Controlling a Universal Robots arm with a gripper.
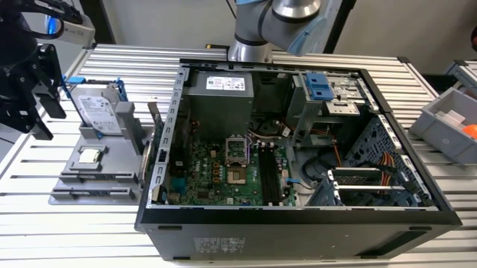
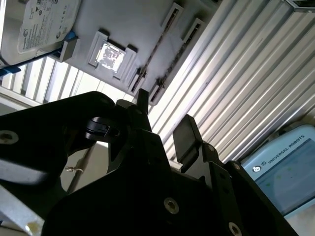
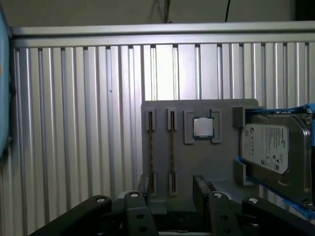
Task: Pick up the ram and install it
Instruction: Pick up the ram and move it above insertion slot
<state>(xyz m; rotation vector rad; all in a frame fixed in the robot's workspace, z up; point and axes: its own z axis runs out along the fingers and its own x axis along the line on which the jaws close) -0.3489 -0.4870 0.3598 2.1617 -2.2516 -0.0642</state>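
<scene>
Ram sticks (image 3: 150, 152), two, side by side in gray tray (image 3: 197, 162)

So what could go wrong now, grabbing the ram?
Two things, maybe. The ram stands on its thin edge in the tray, right beside a second stick. The open gripper might pinch it crookedly or knock that neighbour. Also, the slots in the case sit close to cables, so the stick could snag going in.
</scene>
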